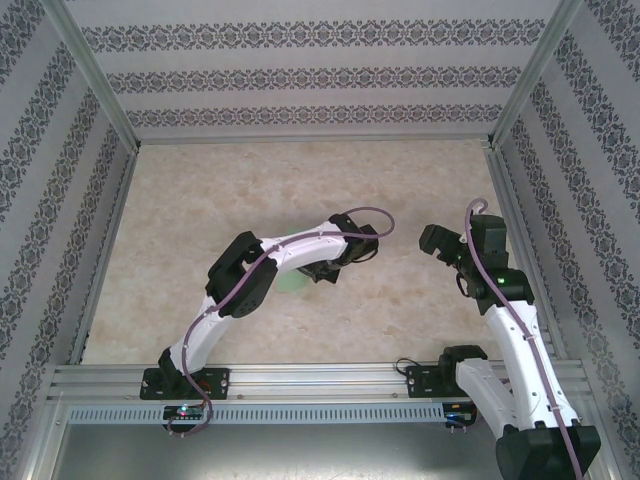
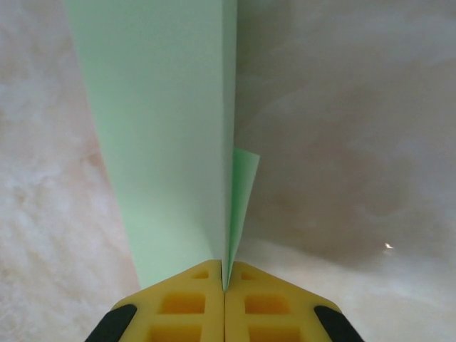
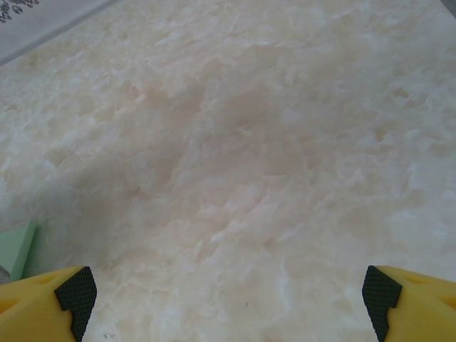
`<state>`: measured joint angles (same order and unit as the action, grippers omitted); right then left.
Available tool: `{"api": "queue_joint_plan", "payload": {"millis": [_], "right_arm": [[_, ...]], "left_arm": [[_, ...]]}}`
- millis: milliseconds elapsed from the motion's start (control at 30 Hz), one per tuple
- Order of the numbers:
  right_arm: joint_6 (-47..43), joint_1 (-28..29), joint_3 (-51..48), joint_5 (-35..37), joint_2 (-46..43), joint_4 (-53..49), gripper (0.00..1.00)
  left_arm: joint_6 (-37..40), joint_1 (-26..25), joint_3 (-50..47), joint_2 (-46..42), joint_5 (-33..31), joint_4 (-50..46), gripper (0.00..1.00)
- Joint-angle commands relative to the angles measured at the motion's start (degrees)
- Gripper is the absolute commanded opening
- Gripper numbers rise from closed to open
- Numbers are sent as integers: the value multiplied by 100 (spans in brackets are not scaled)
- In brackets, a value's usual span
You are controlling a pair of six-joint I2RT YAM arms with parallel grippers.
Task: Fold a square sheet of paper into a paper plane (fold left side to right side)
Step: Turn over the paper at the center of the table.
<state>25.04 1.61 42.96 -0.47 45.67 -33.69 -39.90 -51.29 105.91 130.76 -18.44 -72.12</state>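
The pale green paper sheet [image 2: 171,142], still being folded in half, stands on edge away from my left gripper [image 2: 225,281]. That gripper is shut on the sheet's edge, and a smaller flap sticks out on the right. From above, a bit of the green paper [image 1: 293,282] peeks out under the left arm, near the left gripper [image 1: 328,268]. My right gripper [image 3: 228,306] is open over bare table with nothing between its fingers. A corner of the green paper [image 3: 18,249] lies at its far left. From above, the right gripper [image 1: 440,245] sits right of the left arm.
The marble-patterned table [image 1: 250,190] is walled by patterned panels [image 1: 300,80] at the back and sides. An aluminium rail [image 1: 320,378] carrying the arm bases runs along the near edge. Open tabletop stretches behind both arms.
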Motion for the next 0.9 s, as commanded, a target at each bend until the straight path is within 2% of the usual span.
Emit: {"api": "queue_joint_plan", "payload": {"millis": [0, 167, 400, 533, 600, 867], "right_arm": [[-65, -46, 20, 22, 37, -47, 98], [-35, -46, -33, -218, 224, 38, 98], [13, -46, -176, -814, 637, 369, 98], [115, 18, -113, -1464, 1210, 612, 98], [134, 182, -52, -1665, 1526, 761, 94], [618, 1434, 440, -2338, 3162, 2148, 71]], "left_arm": [[288, 118, 248, 119, 476, 194, 13], [420, 235, 224, 24, 1080, 548, 29], [535, 411, -154, -617, 1739, 1323, 41], [526, 587, -988, -1591, 2175, 2258, 44], [486, 739, -1468, -2099, 2318, 2589, 46], [211, 1898, -4150, -4235, 3282, 4522, 58]]}}
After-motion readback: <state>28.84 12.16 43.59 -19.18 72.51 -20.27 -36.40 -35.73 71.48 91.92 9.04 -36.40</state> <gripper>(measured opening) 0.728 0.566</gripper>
